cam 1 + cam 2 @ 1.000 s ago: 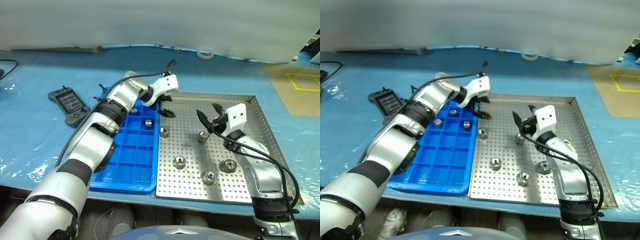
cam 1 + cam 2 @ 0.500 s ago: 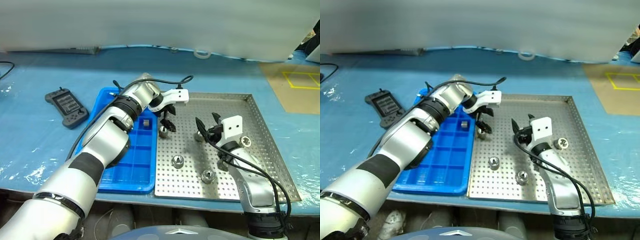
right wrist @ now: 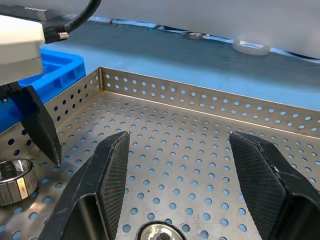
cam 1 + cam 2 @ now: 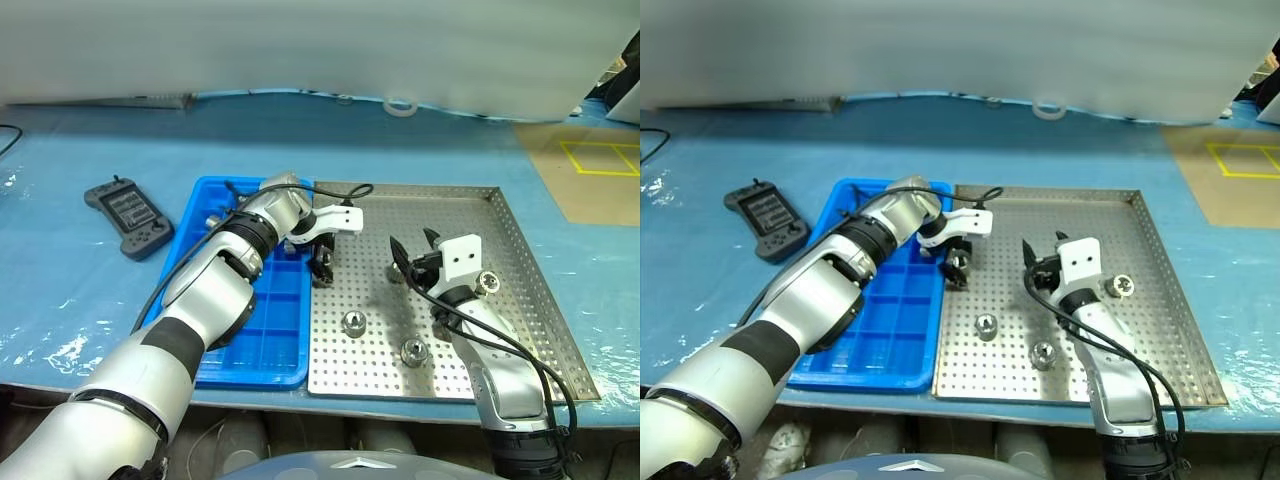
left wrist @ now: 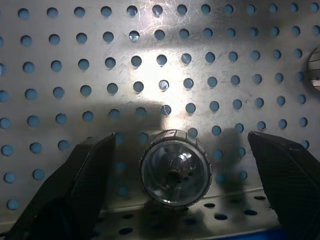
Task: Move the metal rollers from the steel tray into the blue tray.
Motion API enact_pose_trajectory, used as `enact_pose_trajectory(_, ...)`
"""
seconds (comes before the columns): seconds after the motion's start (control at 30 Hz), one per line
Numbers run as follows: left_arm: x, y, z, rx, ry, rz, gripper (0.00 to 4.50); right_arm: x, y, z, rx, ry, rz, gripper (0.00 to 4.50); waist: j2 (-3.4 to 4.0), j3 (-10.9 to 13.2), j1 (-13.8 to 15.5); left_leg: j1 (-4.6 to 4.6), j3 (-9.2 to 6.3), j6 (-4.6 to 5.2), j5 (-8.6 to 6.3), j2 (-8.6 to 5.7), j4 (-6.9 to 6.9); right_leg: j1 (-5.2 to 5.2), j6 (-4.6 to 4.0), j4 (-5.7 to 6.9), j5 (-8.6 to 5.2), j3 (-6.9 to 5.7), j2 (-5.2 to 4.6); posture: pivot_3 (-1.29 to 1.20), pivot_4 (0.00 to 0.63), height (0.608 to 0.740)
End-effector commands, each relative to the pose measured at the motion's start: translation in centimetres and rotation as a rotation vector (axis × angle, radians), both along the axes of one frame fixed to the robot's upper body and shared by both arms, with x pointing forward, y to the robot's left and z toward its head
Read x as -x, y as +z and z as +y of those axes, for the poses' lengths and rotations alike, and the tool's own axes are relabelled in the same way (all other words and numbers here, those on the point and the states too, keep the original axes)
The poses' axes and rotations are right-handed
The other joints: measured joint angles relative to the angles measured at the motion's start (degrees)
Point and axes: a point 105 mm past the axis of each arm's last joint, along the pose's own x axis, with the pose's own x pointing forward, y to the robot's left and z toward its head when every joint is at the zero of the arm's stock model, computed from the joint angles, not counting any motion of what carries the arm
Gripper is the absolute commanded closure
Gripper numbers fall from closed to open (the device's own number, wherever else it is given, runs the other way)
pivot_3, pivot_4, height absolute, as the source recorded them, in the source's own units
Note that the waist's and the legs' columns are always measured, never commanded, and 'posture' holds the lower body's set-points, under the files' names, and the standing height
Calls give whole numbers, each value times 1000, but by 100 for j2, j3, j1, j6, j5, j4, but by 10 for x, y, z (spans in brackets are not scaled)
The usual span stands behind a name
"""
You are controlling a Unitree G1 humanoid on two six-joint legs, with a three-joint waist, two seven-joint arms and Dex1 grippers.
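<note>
Steel tray [image 4: 520, 300]: a roller [image 5: 173, 167] at nine o'clock is straddled, untouched, by the spread left gripper [image 5: 182, 185]; right gripper [image 3: 187, 185] spread, empty.

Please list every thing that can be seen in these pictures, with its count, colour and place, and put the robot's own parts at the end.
steel tray: one, grey, perforated, on the table, right of the blue tray.
blue tray: one, bright blue, touching the steel tray's left rim.
metal rollers: at least five, silver, in the steel tray; the left arm hides part of the blue tray.
controller: one, dark grey, left of the blue tray.
ring: one, white, at the table's far edge.
table cover: one, blue.
left gripper: open, astride one roller.
right gripper: open, empty, over the steel tray.
</note>
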Motion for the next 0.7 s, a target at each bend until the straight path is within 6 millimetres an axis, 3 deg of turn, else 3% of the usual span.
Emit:
enact_pose_trajectory(0.03,-3,-16,18,-90,16,-25,16,6,11,1,6,-10,-61,1187,0,0,-9,9,0,2,-5,2,-1,7,0,-1,-1,0,0,-326,150,740)
enact_pose_trajectory(0.27,-11,-27,32,-126,66,-68,16,6,9,4,3,-18,-66,1187,2,-2,-153,32,0,-31,-7,4,-5,27,30,-3,-22,8,1,-335,150,740)
enact_pose_trajectory(0.37,-12,-27,33,-121,64,-78,608,5,10,3,4,-23,-70,1187,2,-2,-168,25,-1,-36,-4,5,-6,16,46,-16,-31,8,1,-335,150,740)
enact_pose_trajectory(0.47,-13,-27,34,-127,80,-84,1544,4,10,3,4,-25,-72,1187,2,-3,-192,24,-1,-37,-3,3,-5,10,44,-21,-31,11,1,-331,150,740)
enact_pose_trajectory(0.57,-13,-29,36,-130,74,-82,1544,3,9,3,4,-24,-72,1187,3,-14,-236,19,-1,-37,-3,2,-5,15,22,-20,-17,11,1,-327,150,740)
enact_pose_trajectory(0.7,-14,-28,37,-123,87,-85,2775,2,9,3,2,-20,-73,1187,5,-25,-262,18,-1,-34,-5,2,-16,13,5,-19,-7,10,1,-321,150,740)
